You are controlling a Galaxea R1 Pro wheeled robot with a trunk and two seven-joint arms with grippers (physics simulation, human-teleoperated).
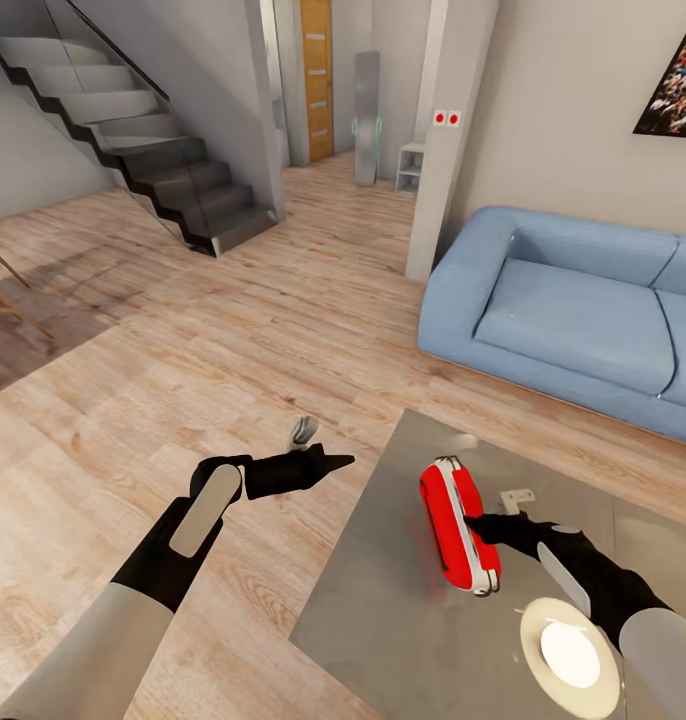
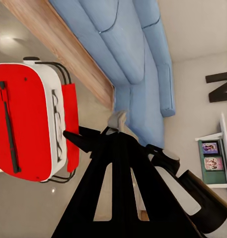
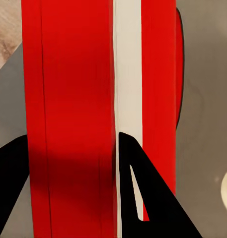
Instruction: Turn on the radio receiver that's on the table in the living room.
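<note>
Nearest you, a white plate (image 1: 571, 655) is sitting on the table (image 1: 383, 620), just beside your right forearm. Your right gripper (image 1: 480, 524) is reaching against the radio (image 1: 458, 537), which is standing upright on the table's glossy top near its left edge. In the right wrist view the red and white radio (image 3: 78, 109) is lying close between the two black fingers (image 3: 143, 198), which are spread wide; you cannot tell from it whether either finger is touching the case. Just behind that gripper a small white object (image 1: 516, 496) is lying on the table, too small to identify.

Your left gripper (image 1: 333, 462) is hanging over the wood floor (image 1: 233, 330), off the table's left edge and well apart from the radio, fingers pressed together on nothing. The left wrist view is giving you what the head view is not: the radio's (image 2: 31, 124) broad red face with a thin black antenna along it, the white side with a wire handle, and a far shelf (image 2: 212, 158) holding pictures.

Beyond the table a blue sofa (image 1: 573, 320) is standing against the beige wall, with a picture (image 1: 678, 85) above it. Farther left, a pillar (image 1: 448, 140), stairs (image 1: 133, 130) and an orange door (image 1: 317, 80) are closing the room.
</note>
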